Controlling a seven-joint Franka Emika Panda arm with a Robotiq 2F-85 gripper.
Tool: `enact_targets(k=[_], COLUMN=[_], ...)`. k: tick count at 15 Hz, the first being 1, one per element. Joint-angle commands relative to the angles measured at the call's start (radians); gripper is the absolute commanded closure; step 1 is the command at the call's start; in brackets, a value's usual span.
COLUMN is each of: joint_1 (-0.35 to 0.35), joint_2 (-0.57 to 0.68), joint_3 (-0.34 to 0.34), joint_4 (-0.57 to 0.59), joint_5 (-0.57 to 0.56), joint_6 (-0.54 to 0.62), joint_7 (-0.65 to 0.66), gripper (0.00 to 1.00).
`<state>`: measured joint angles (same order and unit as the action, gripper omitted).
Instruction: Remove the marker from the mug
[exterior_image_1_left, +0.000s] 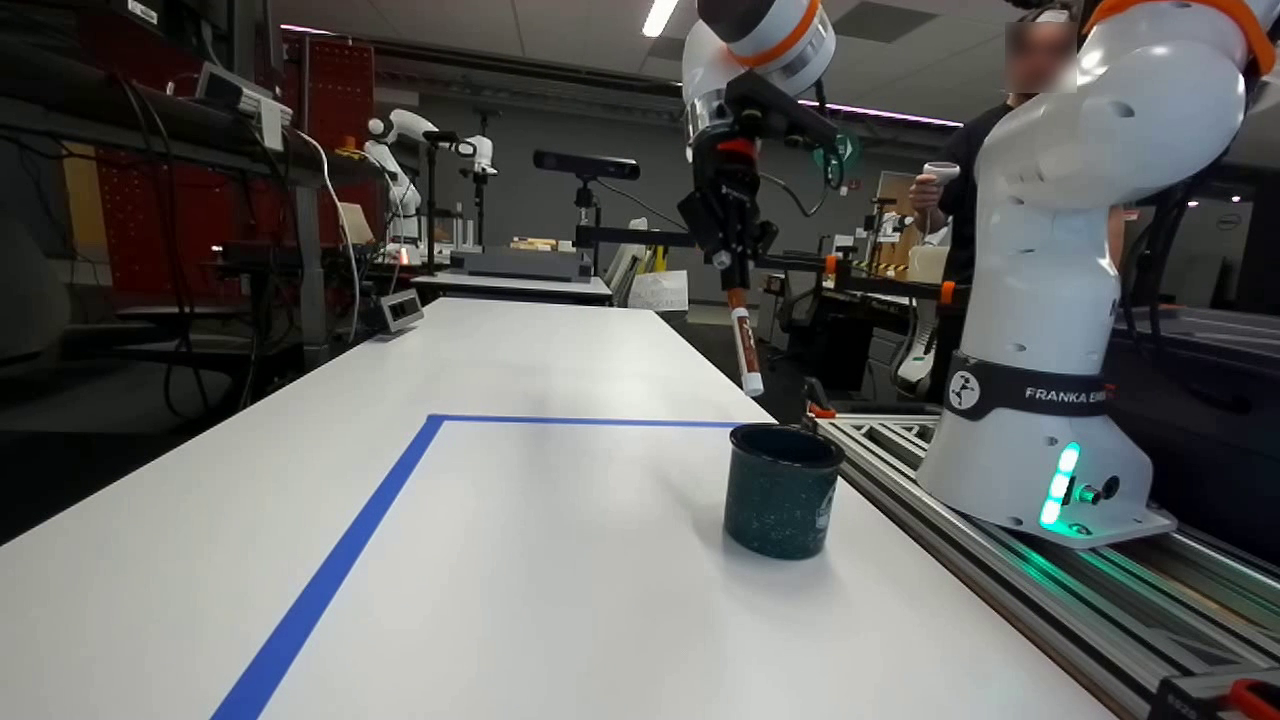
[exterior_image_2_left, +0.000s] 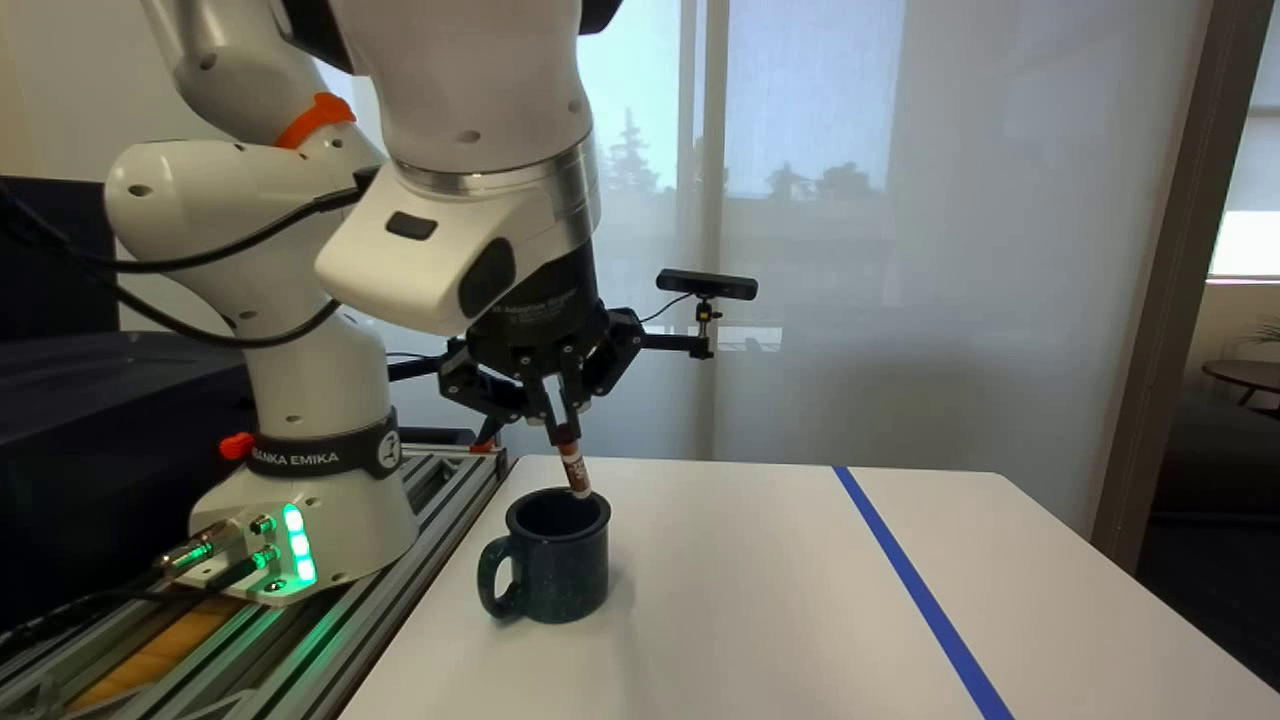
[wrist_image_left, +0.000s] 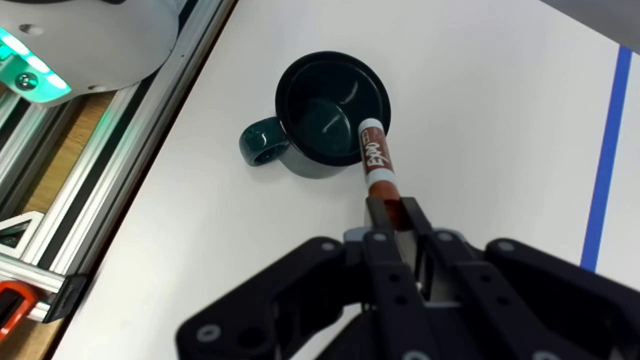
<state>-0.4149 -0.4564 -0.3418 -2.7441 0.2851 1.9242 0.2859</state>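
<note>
The marker (exterior_image_1_left: 746, 352) is dark red-brown with a white end and a white band. It also shows in an exterior view (exterior_image_2_left: 574, 470) and in the wrist view (wrist_image_left: 376, 150). My gripper (wrist_image_left: 393, 206) is shut on its red-brown cap end, and the white end points down, slightly tilted. In both exterior views the gripper (exterior_image_1_left: 736, 280) (exterior_image_2_left: 564, 432) is above the table. The dark teal mug (exterior_image_1_left: 782, 500) stands upright on the table, its handle visible in an exterior view (exterior_image_2_left: 562, 575). In the wrist view the mug (wrist_image_left: 320, 125) has nothing inside. The marker's white end hangs above the rim level.
The white table (exterior_image_1_left: 560, 600) carries blue tape lines (exterior_image_1_left: 340, 560). The robot base (exterior_image_1_left: 1040, 480) stands on a metal rail frame (exterior_image_2_left: 330, 640) along the table edge beside the mug. A camera on an arm (exterior_image_2_left: 706, 285) stands beyond the table. A person (exterior_image_1_left: 985, 190) stands behind the robot.
</note>
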Motion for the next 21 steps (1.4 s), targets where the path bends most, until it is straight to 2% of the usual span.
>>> enact_targets(k=[1,5,9,17,21], joint_1=[-0.008,0.006,0.033,0.068,0.067], joint_2=[0.054,0.127,0.238,0.464,0.583], joint_3=[-0.011,-0.016,-0.028,-0.017,0.000], joint_4=[0.001,0.009,0.053,0.193,0.279], joint_5=[0.062,0.127,0.196,0.294,0.293], joint_6=[0.059,0.138,0.165,0.142,0.118], joint_7=[-0.022,-0.031,-0.098,-0.230,-0.246], gripper=[0.97,0.97,0.97,0.97,0.97])
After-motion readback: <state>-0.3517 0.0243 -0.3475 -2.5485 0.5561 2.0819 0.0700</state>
